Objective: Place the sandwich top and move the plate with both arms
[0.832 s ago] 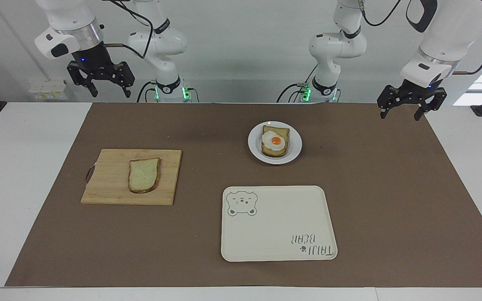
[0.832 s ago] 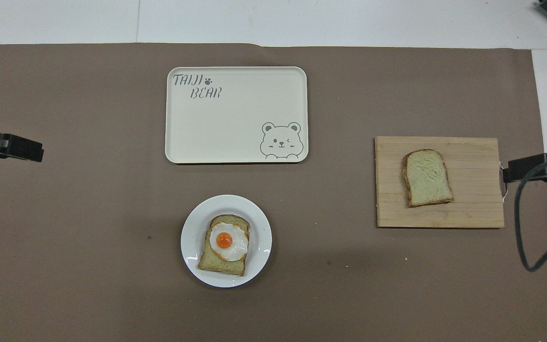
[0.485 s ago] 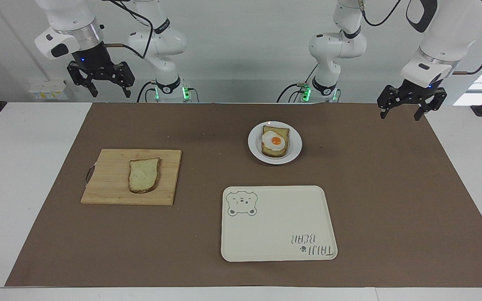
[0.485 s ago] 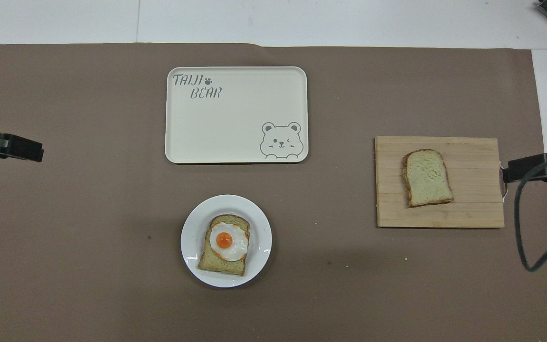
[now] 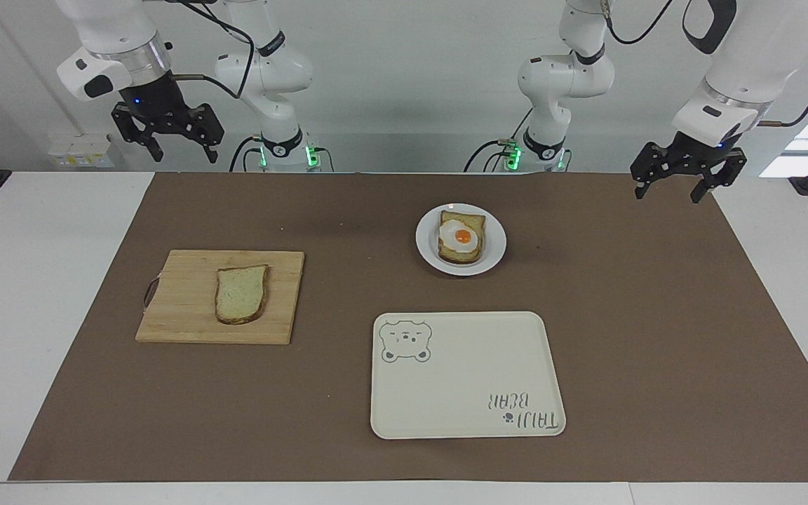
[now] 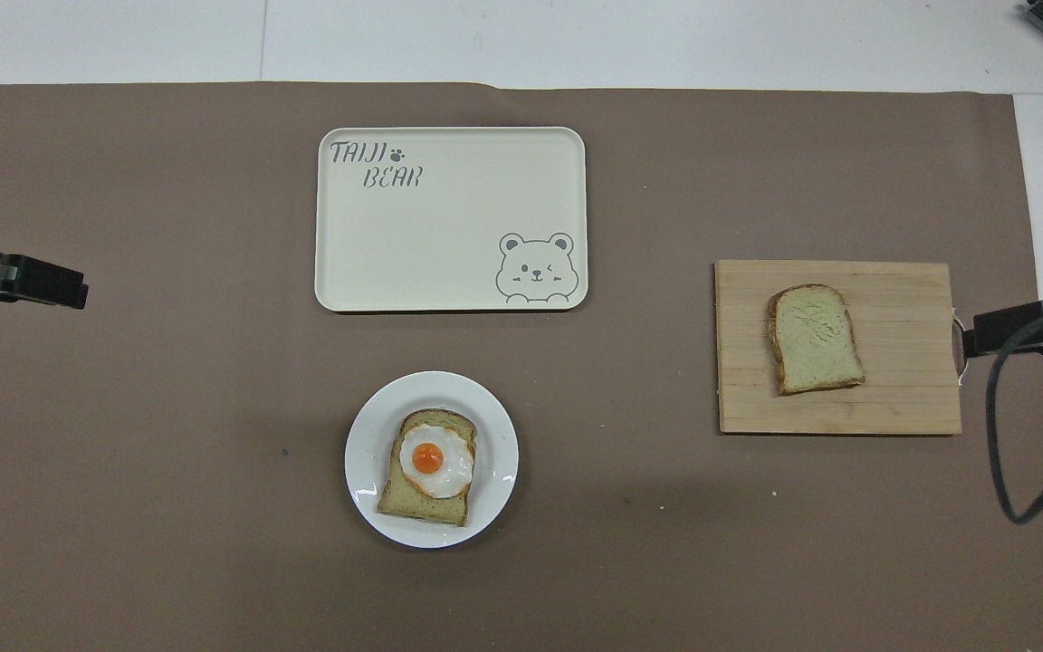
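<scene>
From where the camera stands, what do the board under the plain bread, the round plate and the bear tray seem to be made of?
The board looks like pale wood or bamboo: parallel strips with a matte grain. The plate looks like glazed white ceramic, maybe melamine: its rim shows small glints. The bear tray looks like cream plastic or melamine: smooth, matte, with rounded corners and a printed drawing.

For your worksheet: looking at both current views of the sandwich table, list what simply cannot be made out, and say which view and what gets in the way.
- Overhead view: the left gripper and the right gripper are cut off by the picture's side edges; only their tips show.
- Both views: the bread under the fried egg on the plate is partly covered by the egg.
- Both views: the underside of the sandwich top is hidden against the cutting board.
</scene>
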